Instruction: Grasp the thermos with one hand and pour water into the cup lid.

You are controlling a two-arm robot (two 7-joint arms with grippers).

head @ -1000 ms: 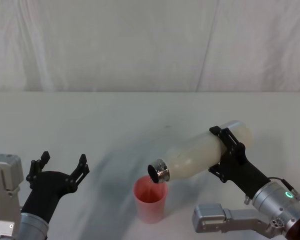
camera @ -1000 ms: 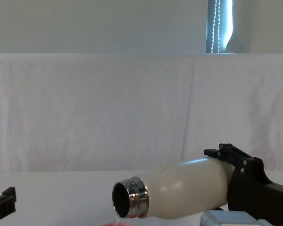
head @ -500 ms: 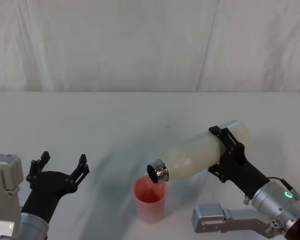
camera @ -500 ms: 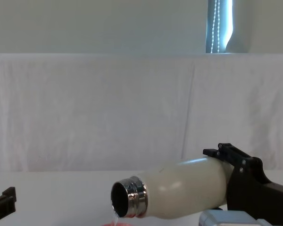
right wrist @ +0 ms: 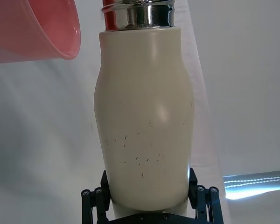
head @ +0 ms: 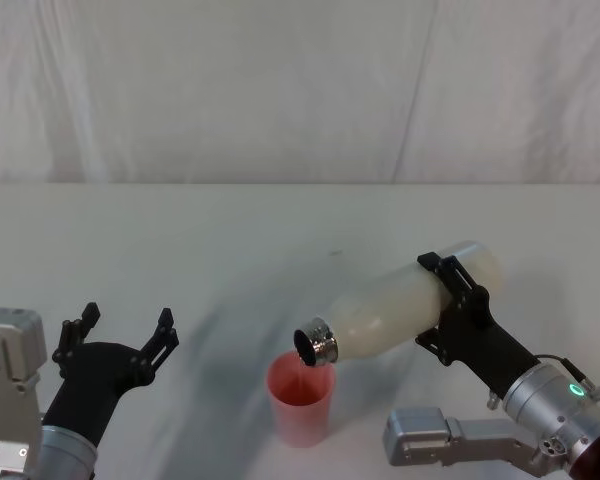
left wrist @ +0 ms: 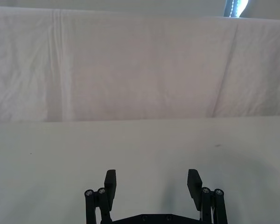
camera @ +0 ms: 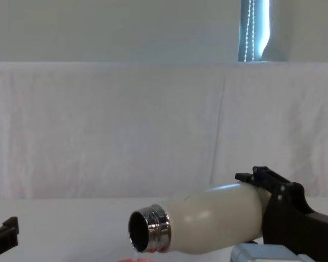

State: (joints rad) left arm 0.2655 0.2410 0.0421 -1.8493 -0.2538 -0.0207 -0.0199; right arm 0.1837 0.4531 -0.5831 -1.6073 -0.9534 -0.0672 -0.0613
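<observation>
My right gripper (head: 458, 312) is shut on the cream-white thermos (head: 405, 303), gripping it near its base. The thermos is tipped almost level, its steel neck (head: 316, 346) pointing down-left over the pink cup lid (head: 301, 398). From the chest, the thermos (camera: 213, 224) shows its dark mouth, with a thin stream of water falling from the neck. In the right wrist view the thermos (right wrist: 143, 116) sits between the black jaws, with the cup lid (right wrist: 35, 29) to the left of its neck. My left gripper (head: 118, 329) rests open at the near left, apart from both; its fingers (left wrist: 110, 183) hold nothing.
The white table (head: 180, 240) runs back to a white cloth backdrop (head: 280, 90). A grey boxy housing (head: 445, 438) of the right arm lies low beside the cup lid.
The thermos neck has stayed at the same height over the cup lid. The left arm has not moved.
</observation>
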